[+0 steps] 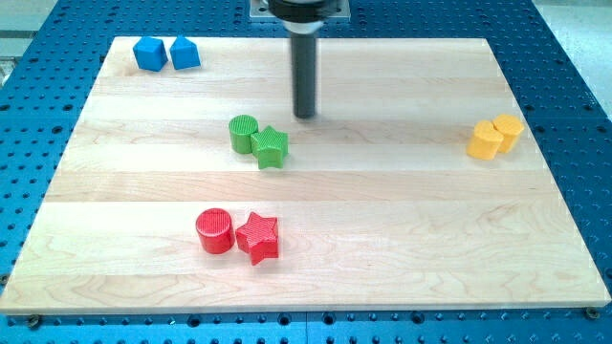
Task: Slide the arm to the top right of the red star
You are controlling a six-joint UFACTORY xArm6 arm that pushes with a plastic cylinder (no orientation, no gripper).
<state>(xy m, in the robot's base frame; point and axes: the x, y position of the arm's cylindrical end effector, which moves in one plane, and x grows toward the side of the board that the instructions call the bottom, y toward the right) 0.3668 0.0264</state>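
Observation:
The red star (pixel 258 236) lies on the wooden board (pixel 382 220) at the lower middle-left, touching a red cylinder (pixel 215 231) on its left. My tip (pixel 305 116) rests on the board well above the red star and slightly to its right. It stands just up and right of the green star (pixel 272 147), which touches a green cylinder (pixel 244 133).
Two blue blocks (pixel 165 53) sit together at the board's top left corner. Two yellow blocks (pixel 495 137) sit together near the right edge. A blue perforated table (pixel 38 115) surrounds the board.

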